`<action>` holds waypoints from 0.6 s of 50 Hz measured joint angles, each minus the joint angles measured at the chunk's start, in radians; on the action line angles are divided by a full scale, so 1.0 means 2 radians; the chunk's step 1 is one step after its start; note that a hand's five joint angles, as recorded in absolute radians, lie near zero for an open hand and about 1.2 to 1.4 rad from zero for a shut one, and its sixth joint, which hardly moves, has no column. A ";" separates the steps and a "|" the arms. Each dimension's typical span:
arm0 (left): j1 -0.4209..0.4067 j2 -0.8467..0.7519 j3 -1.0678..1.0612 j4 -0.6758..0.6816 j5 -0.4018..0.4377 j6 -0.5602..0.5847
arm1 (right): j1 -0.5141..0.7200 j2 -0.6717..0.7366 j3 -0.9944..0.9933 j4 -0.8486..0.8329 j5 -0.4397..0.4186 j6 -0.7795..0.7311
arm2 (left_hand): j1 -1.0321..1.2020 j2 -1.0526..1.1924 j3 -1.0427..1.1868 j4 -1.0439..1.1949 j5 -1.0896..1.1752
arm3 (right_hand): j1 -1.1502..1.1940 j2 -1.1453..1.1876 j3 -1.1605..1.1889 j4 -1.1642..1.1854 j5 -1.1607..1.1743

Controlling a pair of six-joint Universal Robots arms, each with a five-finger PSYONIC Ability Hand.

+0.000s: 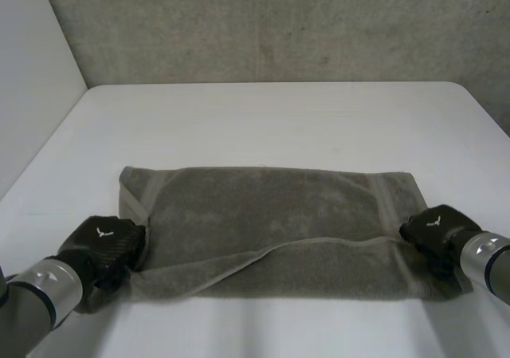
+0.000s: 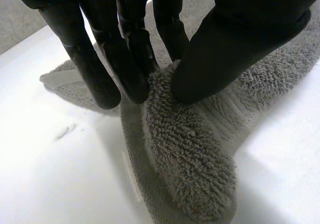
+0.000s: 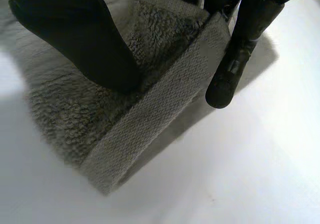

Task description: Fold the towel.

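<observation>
Item under inspection: one grey terry towel (image 1: 271,214), rectangular, lying flat on the white tabletop (image 1: 279,119) in the near half, roughly centred. Its long axis runs left to right and its short axis runs near to far.

Left hand (image 1: 107,242): placed at the near left corner. In the left wrist view it is closed in a pinch on the cloth, the thumb (image 2: 235,49) bearing on a raised ridge of terry and the fingers (image 2: 115,59) set against the other side of it.

Right hand (image 1: 437,229): placed at the right short edge, close to the near right corner. In the right wrist view it is likewise closed on the cloth, thumb on the pile and fingers behind the woven border band (image 3: 150,114), which is lifted off the tabletop.

Governing relation: the two hands hold opposite ends of the near long edge, and a hem line runs between them. The far long edge lies directly away from both hands, across the short axis, parallel to the line joining them. Neither hand is judged nearer to it. The fold is therefore judged to run near to far, both ends carried level so that the near edge lands square on the far one.
</observation>
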 measured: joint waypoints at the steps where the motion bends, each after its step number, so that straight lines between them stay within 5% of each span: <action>1: 0.001 -0.004 0.012 -0.015 0.000 0.000 | 0.004 0.004 -0.007 0.024 0.002 -0.020 | 0.000 0.000 0.000 0.000 0.002 | 0.000 0.000 0.000 0.000 0.000; 9: 0.003 -0.080 0.102 -0.088 -0.002 0.007 | 0.039 0.044 -0.092 0.114 0.033 -0.085 | 0.002 0.002 0.002 0.002 0.002 | 0.000 0.000 0.000 0.000 0.000; 18: 0.002 -0.175 0.296 -0.119 -0.014 0.032 | 0.080 0.095 -0.280 0.106 0.079 -0.052 | 0.002 0.002 0.002 0.002 0.002 | 0.000 0.000 0.000 0.000 0.000; 22: -0.003 -0.209 0.471 -0.068 -0.020 0.010 | 0.094 0.103 -0.419 0.000 0.093 0.024 | 0.009 0.005 0.002 0.002 0.009 | 0.000 0.004 0.000 0.000 0.000; 26: -0.006 -0.211 0.522 -0.009 -0.020 -0.018 | 0.096 0.088 -0.442 -0.082 0.102 0.056 | 0.009 0.005 0.002 0.002 0.009 | 0.000 0.004 0.000 0.000 0.000; 30: -0.009 -0.192 0.550 0.125 -0.022 -0.080 | 0.098 0.046 -0.427 -0.219 0.115 0.091 | 0.010 0.005 0.002 0.002 0.010 | 0.000 0.004 0.000 0.000 0.000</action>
